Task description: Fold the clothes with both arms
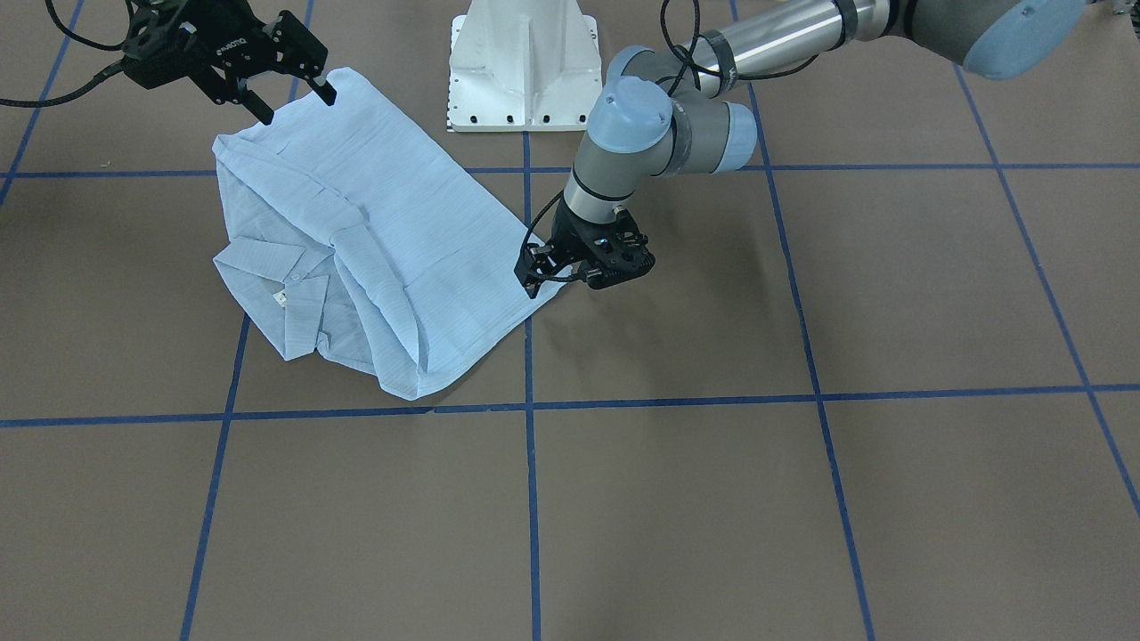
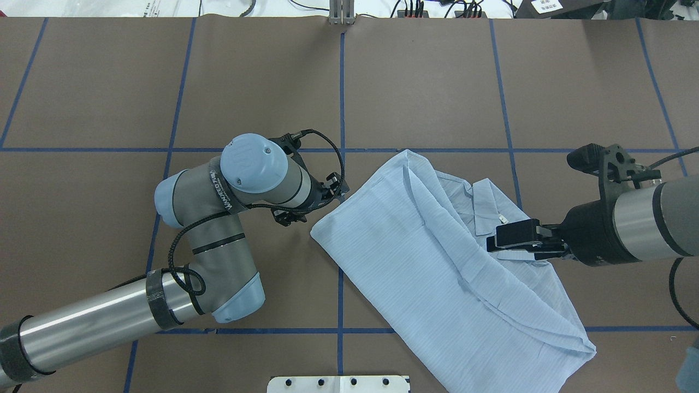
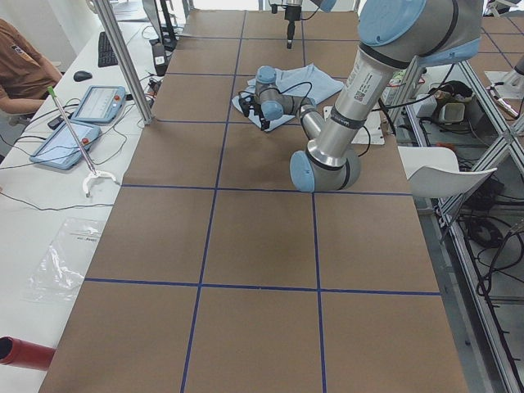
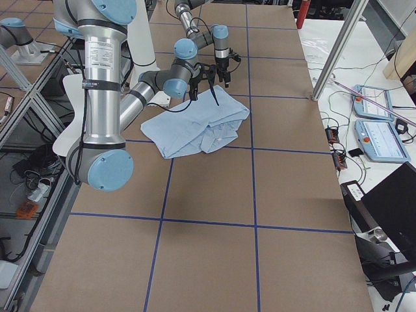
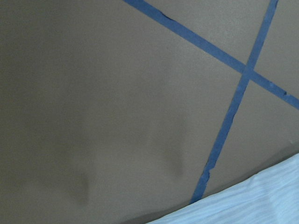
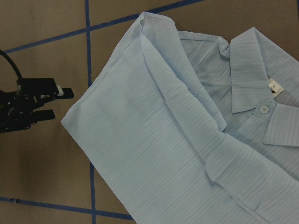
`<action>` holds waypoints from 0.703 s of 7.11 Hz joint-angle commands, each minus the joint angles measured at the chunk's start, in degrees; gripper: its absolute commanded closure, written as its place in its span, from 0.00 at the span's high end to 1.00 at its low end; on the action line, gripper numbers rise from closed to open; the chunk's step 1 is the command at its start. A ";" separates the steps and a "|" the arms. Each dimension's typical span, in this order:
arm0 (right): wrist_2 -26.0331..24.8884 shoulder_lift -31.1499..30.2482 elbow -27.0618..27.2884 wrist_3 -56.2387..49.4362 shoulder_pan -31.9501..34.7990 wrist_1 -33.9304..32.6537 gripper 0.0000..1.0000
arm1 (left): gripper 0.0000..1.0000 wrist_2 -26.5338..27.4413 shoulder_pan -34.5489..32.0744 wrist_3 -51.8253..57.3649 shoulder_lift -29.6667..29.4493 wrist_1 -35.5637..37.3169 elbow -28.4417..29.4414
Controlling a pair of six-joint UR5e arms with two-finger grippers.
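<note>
Folded light blue shirt (image 2: 415, 262) flat on the brown counter (image 2: 262, 82), right of centre, left claw (image 1: 533, 274) open, empty, just beside its left corner, right claw (image 1: 298, 105) open, hovering over its right part

We see 1 light blue, finely striped shirt (image 1: 401, 223) lying flat on the table (image 1: 802, 499), folded lengthwise. At 1 end its collar (image 6: 247, 70) lies open and shows a white neck label (image 6: 274, 86) and a small pale button (image 6: 264, 109). The left arm (image 2: 218, 218) bends low. The left gripper (image 6: 58, 103) stands just beside a corner of the shirt, its jaws apart with nothing between them. The right arm (image 2: 644, 224) holds the right gripper (image 1: 294, 100) above the shirt, spread wide and empty.
</note>
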 commanded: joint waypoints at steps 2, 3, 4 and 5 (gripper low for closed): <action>-0.07 0.07 -0.18 0.00 0.05 0.00 1.00 | 0.84 -0.15 2.65 -0.01 0.62 0.70 -0.01; -0.16 0.07 -0.27 0.00 0.05 0.00 1.00 | 0.53 -0.41 2.65 -0.01 0.63 0.79 -0.27; -0.16 -0.02 -0.36 0.00 0.05 0.00 1.00 | 0.10 -0.76 2.56 -0.01 0.71 0.96 -0.71; -0.16 -0.02 -0.36 0.00 0.05 0.00 1.00 | 0.00 -2.16 2.56 0.16 0.97 3.14 -3.06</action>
